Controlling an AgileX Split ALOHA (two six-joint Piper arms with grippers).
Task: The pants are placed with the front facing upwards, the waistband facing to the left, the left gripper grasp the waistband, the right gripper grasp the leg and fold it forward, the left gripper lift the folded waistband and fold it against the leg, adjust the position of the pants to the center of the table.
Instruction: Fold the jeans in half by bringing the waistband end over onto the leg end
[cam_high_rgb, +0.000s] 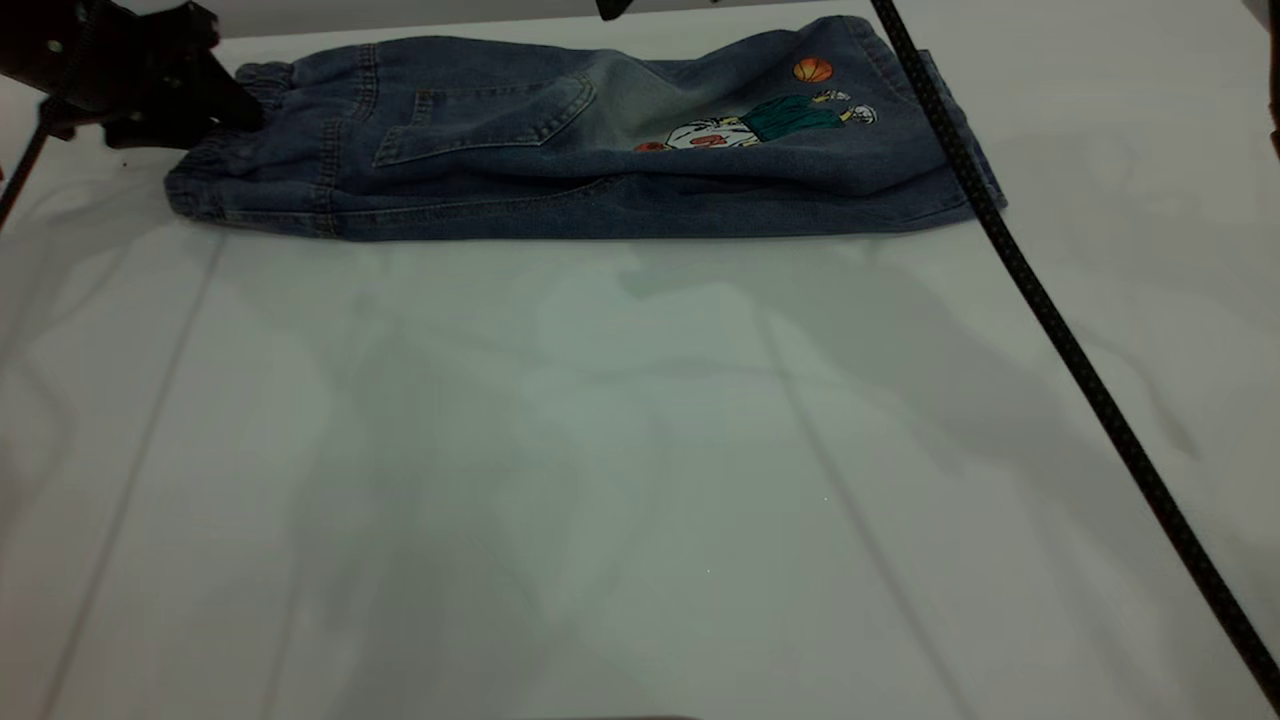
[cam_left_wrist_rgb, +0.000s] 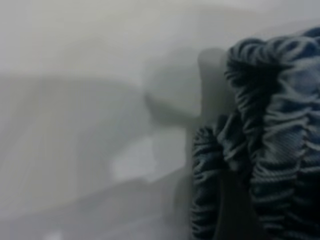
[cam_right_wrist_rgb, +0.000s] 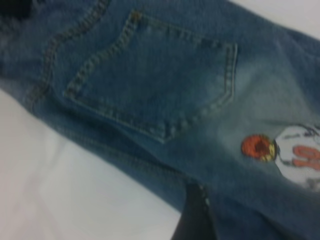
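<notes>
The blue denim pants lie folded lengthwise along the far side of the white table. A back pocket and the cartoon print with an orange basketball face up. The ruched waistband points left. My left gripper is at the waistband's far corner, and its wrist view shows bunched waistband on the right and bare table on the left. Only a black tip of my right gripper shows at the top edge, above the pants' middle. A dark part of the right gripper hovers over the denim.
A black braided cable runs diagonally from the top over the leg hems down to the near right corner. The left arm's black body sits at the far left. Bare tabletop stretches in front of the pants.
</notes>
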